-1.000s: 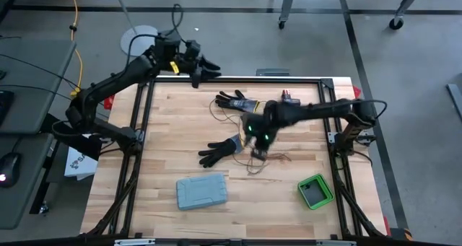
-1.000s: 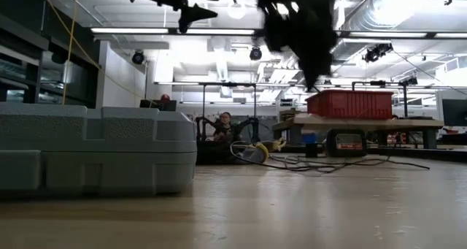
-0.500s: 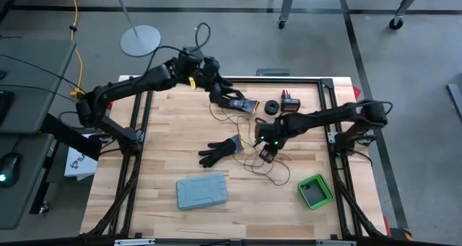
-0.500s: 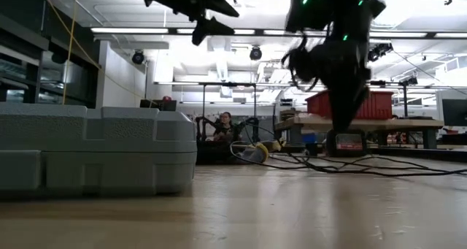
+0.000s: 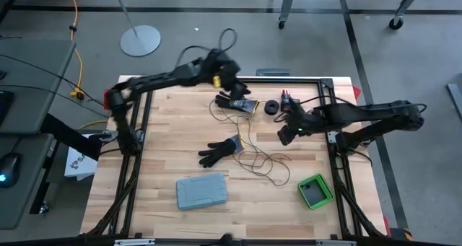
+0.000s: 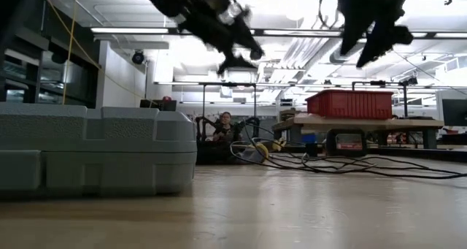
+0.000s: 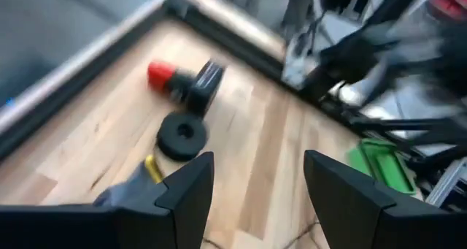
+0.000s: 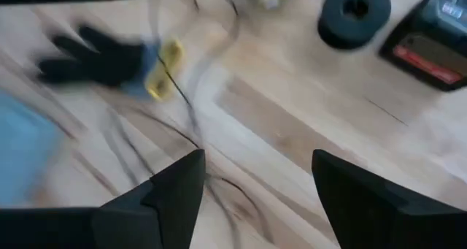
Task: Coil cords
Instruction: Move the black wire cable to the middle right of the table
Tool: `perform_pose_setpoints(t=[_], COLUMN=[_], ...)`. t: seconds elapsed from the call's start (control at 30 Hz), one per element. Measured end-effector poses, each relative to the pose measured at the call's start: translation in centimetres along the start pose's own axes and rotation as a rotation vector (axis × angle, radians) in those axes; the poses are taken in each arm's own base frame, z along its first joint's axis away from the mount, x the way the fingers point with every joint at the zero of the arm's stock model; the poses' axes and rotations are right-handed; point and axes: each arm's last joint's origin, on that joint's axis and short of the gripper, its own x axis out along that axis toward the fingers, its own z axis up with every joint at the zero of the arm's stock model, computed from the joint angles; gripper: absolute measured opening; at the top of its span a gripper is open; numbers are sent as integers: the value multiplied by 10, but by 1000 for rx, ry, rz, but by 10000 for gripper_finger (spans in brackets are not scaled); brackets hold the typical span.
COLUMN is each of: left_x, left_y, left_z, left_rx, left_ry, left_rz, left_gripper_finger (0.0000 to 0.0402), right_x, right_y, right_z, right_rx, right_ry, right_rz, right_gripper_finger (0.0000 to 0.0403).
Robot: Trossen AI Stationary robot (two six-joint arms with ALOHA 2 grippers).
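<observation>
Sprawling loose mid-table, cord (image 5: 254, 158) runs lengthwise from far glove (image 5: 232, 102) toward near edge; right gripper (image 5: 287, 134), fingers apart and empty, hovers just beside it, nearer than left gripper (image 5: 229, 80) (also spread, at far edge).

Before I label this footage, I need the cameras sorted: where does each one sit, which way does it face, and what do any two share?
High view: overhead, straight down on the table; both arms, left gripper, right gripper, loose cord.
Low view: tabletop height, looking level into the room; grey case, both arms overhead.
Left wrist view: past its own open fingers at the black ring.
Right wrist view: past its open fingers at the cord and a black glove.
Shared: both wrist views show the ring.
</observation>
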Motion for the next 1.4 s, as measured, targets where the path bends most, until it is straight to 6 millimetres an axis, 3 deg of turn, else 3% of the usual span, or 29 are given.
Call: perform_pose_setpoints(t=[0.07, 0.17, 0.27, 0.37, 0.5, 0.63, 0.73, 0.83, 0.9, 0.97, 1.0, 1.13, 1.23, 1.4], left_x=[26, 58, 87, 117, 130, 148, 156, 140, 120, 94, 77, 11, -34, -79], left_y=[17, 26, 34, 53, 67, 61, 43, 18, 8, 6, 6, 8, 10, -4], left_z=[8, 32, 49, 33, 7, -9, -10, 3, 16, 32, 41, 71, 81, 67], left_rx=[0, 13, -87, -196, -352, -339, -239, -109, -9, 60, 90, 162, 162, 227], left_ry=[60, 79, 106, 92, 131, 171, 150, 138, 130, 100, 81, 8, -53, -139], left_rz=[11, 7, 13, 48, 131, 98, 57, 35, 52, 120, 161, 250, 207, -2], left_gripper_finger=[208, 208, 207, 207, 207, 203, 178, 107, 40, 14, 13, 2, 1, 1], right_x=[-8, -16, -21, -23, -25, -30, -31, -25, -19, -14, -10, 19, 55, 112], right_y=[3, 8, 15, 20, 25, 29, 29, 19, 9, -1, -6, -30, -44, -81], right_z=[-2, -7, -12, -18, -22, -22, -20, -15, -11, -8, -5, 4, 16, 38], right_rx=[52, 104, 143, 164, 169, 174, 192, 242, 270, 284, 296, 382, 430, 565], right_ry=[-45, -60, -61, -69, -77, -139, -254, -325, -338, -328, -325, -319, -309, -318], right_rz=[50, 124, 185, 197, 224, 258, 218, 85, -20, -113, -151, -253, -198, -202], right_gripper_finger=[247, 247, 247, 247, 247, 247, 229, 168, 101, 31, 18, 4, 1, 0])
